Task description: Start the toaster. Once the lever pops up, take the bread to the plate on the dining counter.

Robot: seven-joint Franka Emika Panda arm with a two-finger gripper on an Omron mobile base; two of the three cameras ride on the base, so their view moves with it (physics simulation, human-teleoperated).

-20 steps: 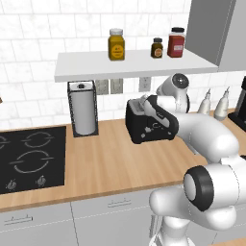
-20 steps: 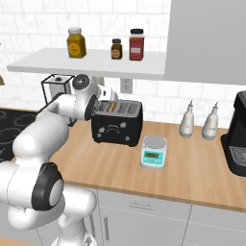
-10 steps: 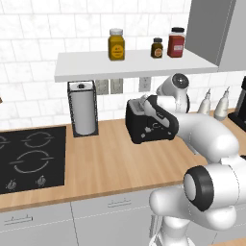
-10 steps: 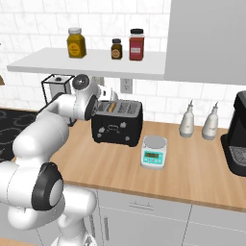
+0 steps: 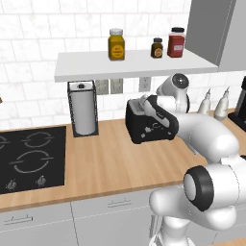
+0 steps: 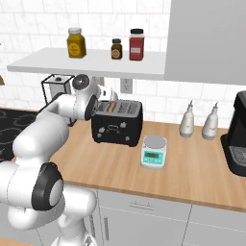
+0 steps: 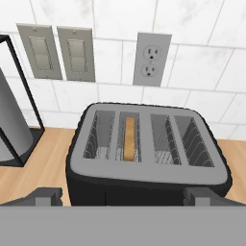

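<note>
Nothing has moved: your pincer still hovers spread open over the toaster (bread sits in one slot).

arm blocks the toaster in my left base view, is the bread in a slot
Observer: Yes, the bread stands in the toaster, second slot from the left in the hand view.
Operator: where's the tool
Observer: The tool hangs over the toaster's near edge, fingertips wide apart, holding nothing.
Operator: anything behind the arm
Observer: A small kitchen scale sits close by the toaster's right front corner.
</note>
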